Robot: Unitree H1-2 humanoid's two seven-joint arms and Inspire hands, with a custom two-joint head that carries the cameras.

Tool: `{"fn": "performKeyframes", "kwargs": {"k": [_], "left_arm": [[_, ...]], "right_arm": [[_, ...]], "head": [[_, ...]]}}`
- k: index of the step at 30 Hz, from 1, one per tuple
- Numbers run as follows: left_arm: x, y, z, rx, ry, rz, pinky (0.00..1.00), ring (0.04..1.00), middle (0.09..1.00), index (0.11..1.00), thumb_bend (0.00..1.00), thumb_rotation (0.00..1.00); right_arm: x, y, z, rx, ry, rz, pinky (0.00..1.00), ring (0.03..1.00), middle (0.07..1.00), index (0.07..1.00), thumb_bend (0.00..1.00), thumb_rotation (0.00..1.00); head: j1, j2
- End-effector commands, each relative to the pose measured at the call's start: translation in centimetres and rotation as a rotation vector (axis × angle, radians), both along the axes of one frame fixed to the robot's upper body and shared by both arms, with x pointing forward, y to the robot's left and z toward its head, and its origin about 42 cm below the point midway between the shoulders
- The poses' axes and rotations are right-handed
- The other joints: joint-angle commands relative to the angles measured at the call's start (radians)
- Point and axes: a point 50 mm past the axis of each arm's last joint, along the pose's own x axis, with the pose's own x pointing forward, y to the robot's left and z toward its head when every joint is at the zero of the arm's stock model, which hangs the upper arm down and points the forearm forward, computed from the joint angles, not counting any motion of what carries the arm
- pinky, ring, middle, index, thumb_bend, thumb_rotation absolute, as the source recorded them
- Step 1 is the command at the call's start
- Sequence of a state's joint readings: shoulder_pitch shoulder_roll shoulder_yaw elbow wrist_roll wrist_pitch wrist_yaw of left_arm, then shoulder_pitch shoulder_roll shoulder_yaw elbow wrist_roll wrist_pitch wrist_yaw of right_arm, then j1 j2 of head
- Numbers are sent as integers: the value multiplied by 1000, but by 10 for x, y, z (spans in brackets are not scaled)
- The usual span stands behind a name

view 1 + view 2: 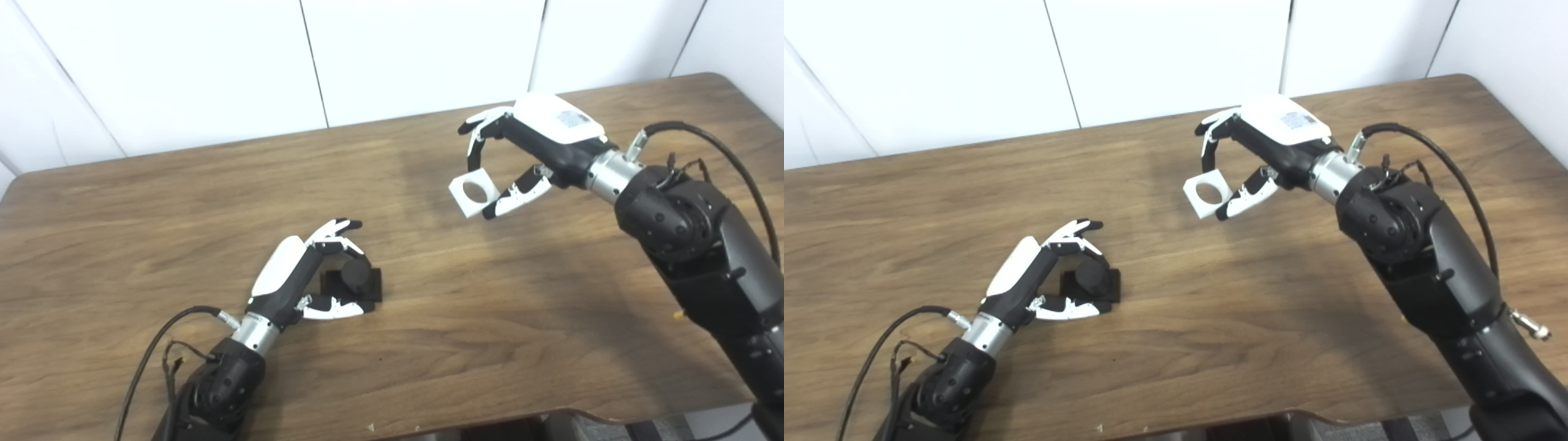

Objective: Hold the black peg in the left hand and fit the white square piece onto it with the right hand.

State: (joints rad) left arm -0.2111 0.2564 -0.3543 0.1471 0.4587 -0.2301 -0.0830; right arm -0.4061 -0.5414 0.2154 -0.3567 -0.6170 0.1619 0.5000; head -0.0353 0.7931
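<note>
Desk (184,202) of brown wood grain fills the scene, with white wall panels (184,67) behind its far edge. On the left, the left hand (306,272) comes in from the bottom-left corner, its dark forearm low over the wood and a thin cable looping beside the wrist. This hand lies low at the desk surface, white back plate turned up and to the left, and its fingers (334,233) curl over the top of the black peg (358,278) while the thumb runs along the near side of it. The peg is a dark round post on a flat square black base that rests on the desk; the fingers are wrapped around it in a grasp, though whether they press firmly cannot be told.

Bare wood lies between the two hands, which are well apart. To the right and farther back, the right hand (527,153) is raised above the desk, its arm entering from the lower right with a black cable arching over the wrist. Its fingers hook downward and the thumb reaches up from below, pinching the white square piece (473,193) between them. That piece is held in the air, tilted, its round hole facing the cameras, and a soft shadow falls on the wood beneath it.
</note>
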Motion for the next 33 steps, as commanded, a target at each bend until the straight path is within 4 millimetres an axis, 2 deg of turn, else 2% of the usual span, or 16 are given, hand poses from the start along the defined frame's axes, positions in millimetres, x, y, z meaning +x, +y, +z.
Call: {"fn": "performKeyframes", "kwargs": {"k": [1, 6, 13, 33], "left_arm": [[-14, -1, -35, 129, 172, -3, 861, 952, 904, 493, 522, 74], [-15, -4, -34, 133, 168, -4, 841, 950, 902, 493, 521, 76], [-15, -11, -32, 132, 175, -5, 868, 955, 908, 494, 521, 77], [-15, -24, -33, 139, 161, -6, 891, 944, 900, 493, 521, 78]], "right_arm": [[-1, 9, 23, 6, -86, 39, 697, 853, 814, 480, 519, 141], [-3, 20, 25, 15, -86, 69, 687, 845, 814, 480, 519, 144], [-8, 36, 27, 30, -78, 108, 686, 843, 813, 479, 520, 142], [-8, 82, 20, 17, -18, 224, 686, 839, 817, 479, 520, 145]], "head": [[0, 0], [31, 7], [82, 15], [135, 30]]}}
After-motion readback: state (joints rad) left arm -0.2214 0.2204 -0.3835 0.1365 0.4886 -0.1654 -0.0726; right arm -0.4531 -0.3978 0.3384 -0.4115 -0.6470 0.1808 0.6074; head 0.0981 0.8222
